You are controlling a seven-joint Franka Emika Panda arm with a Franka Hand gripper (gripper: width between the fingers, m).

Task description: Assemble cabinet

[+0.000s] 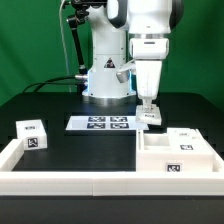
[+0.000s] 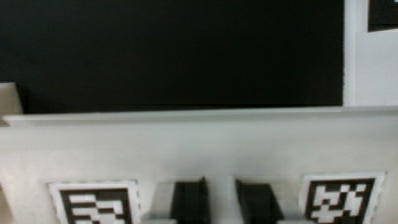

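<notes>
The end effector (image 1: 150,112) hangs straight down from the white arm (image 1: 150,50), its tip on a separate white part behind the cabinet, at the corner nearer the exterior view's left. From the wrist, the two dark fingers (image 2: 187,200) stand close together with only a narrow pale strip between them. Whether they are pinching something or merely resting against the plastic I cannot tell. Just under them the wrist view fills with white plastic that has a raised ledge and a black-and-white square tag on either side of the fingers. The cabinet itself sits on the black tabletop (image 1: 55,105) toward the exterior view's right and near the front. It is a large, blocky white body with stepped, box-like sections, and two small square tags show on the faces I can see, one on an upper surface and one on the front. Its finer panel detail is too small to make out. Beside it, toward the exterior view's left, the marker board (image 1: 100,122) lies flat near the arm's base (image 1: 108,82). Farther left a small white cube (image 1: 32,133) with tags stands well apart from the cabinet. A low white wall (image 1: 70,181) runs along the front.
</notes>
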